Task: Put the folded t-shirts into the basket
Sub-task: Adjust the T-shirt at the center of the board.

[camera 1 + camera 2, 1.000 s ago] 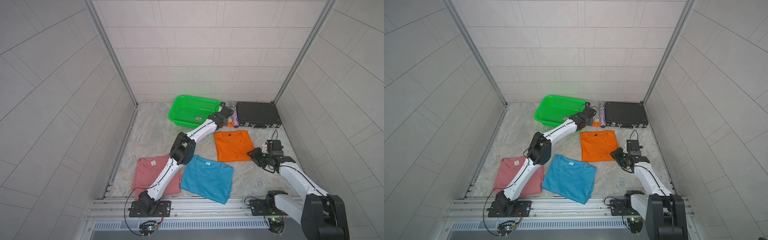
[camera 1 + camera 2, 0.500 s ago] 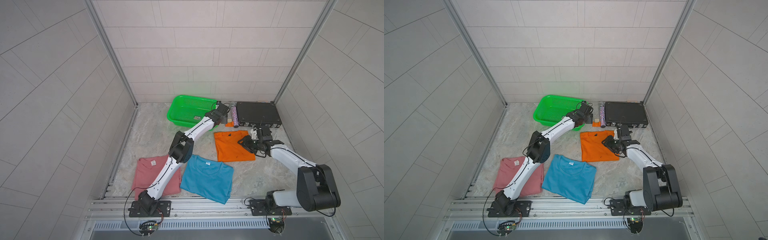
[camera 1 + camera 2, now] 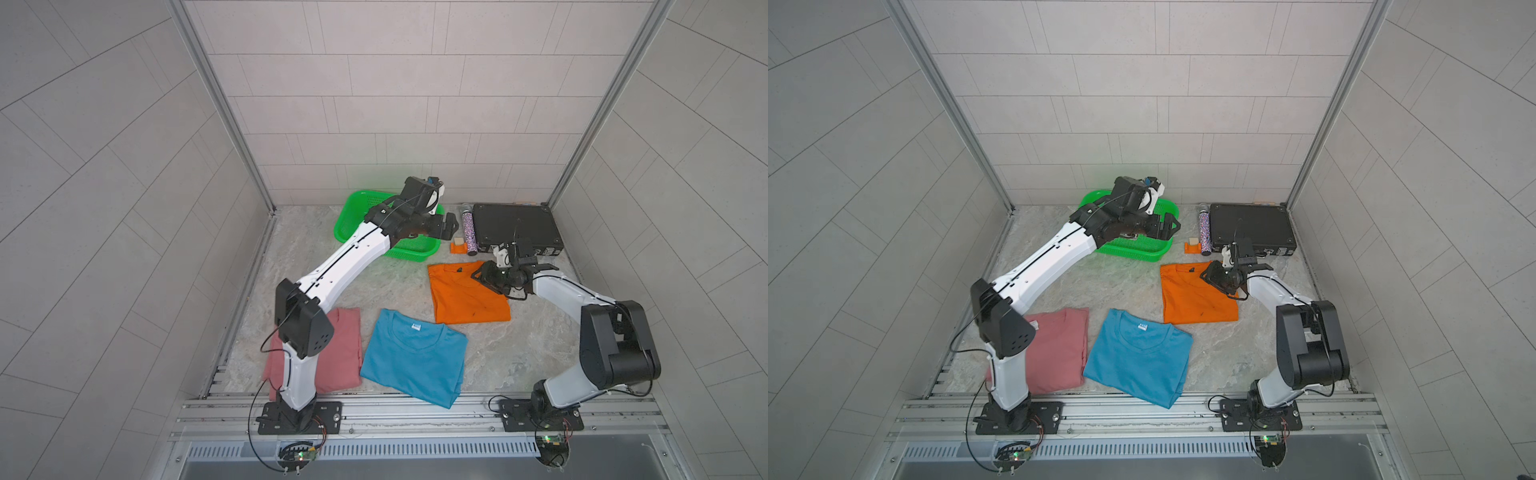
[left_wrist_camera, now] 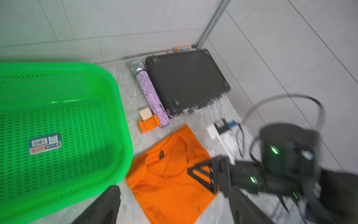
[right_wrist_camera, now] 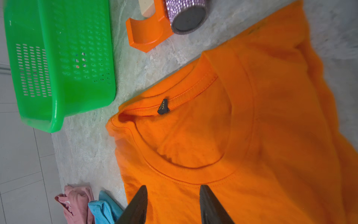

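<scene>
Orange t-shirt point(image 3: 467, 297) lies on the desk point(image 3: 382, 286) just beside the basket point(image 3: 347, 210), pink t-shirt point(image 3: 338, 353) and blue t-shirt point(image 3: 415, 359) farther from it, so the right jaws hang open over the orange cloth, likely to pinch it, while the left jaws gape empty above the basket's rim

Bright green perforated plastic basket point(image 4: 58, 126), blue-white-red sticker point(image 4: 45, 144) on its mesh. Plain orange folded t-shirt point(image 3: 465, 299), black neck label point(image 5: 163, 106). Sky blue folded t-shirt point(image 3: 415, 361), white neck label point(image 3: 416, 327). Dusty pink folded t-shirt point(image 3: 338, 353). Flat black hard case point(image 3: 515, 224). Purple glittery cylinder point(image 3: 469, 232). Grey-veined marble tabletop point(image 3: 395, 286).
</scene>
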Tool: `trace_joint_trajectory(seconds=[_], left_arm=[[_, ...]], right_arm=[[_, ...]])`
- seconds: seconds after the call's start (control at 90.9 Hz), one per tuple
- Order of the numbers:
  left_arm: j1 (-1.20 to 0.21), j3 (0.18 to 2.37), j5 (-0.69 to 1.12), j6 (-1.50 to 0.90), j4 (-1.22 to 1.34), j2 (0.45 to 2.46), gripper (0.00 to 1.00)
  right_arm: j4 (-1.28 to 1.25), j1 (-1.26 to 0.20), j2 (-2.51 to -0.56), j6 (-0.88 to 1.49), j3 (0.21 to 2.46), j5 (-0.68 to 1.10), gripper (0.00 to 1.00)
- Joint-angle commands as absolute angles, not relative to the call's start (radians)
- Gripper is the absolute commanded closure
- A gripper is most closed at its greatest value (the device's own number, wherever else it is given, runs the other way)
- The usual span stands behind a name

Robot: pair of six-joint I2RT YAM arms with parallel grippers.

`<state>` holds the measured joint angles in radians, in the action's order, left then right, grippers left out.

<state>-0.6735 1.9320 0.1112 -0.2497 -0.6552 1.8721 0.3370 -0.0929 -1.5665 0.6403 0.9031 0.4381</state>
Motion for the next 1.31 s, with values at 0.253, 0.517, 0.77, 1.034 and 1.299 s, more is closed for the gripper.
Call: trace_joint_trajectory(seconds=[0.253, 0.517, 0.77, 1.034, 1.299], left_arm=[[-0.697, 1.43, 0.329, -0.201, -0.624, 1.787, 0.17], [-0.749, 1.432, 0.328, -0.206, -0.549, 1.864, 0.17], [-0.804, 1.452, 0.3, -0.173, -0.527, 1.919, 0.18], [-0.826, 1.518, 0.245, -0.217, -0.42, 2.013, 0.43], [-0.85, 1.527, 0.088, -0.256, -0.33, 2.097, 0.49]], right_arm=[[0.303, -0.064, -1.587, 0.653, 0.769, 0.474, 0.55], [0.355, 0.038, -1.388, 0.673, 0.583, 0.397, 0.55], [0.5, 0.15, -1.149, 0.655, 0.566, 0.427, 0.53], [0.499, -0.043, -1.139, 0.606, 0.84, 0.231, 0.56], [0.62, -0.169, -1.561, 0.381, 1.212, 0.247, 0.64]])
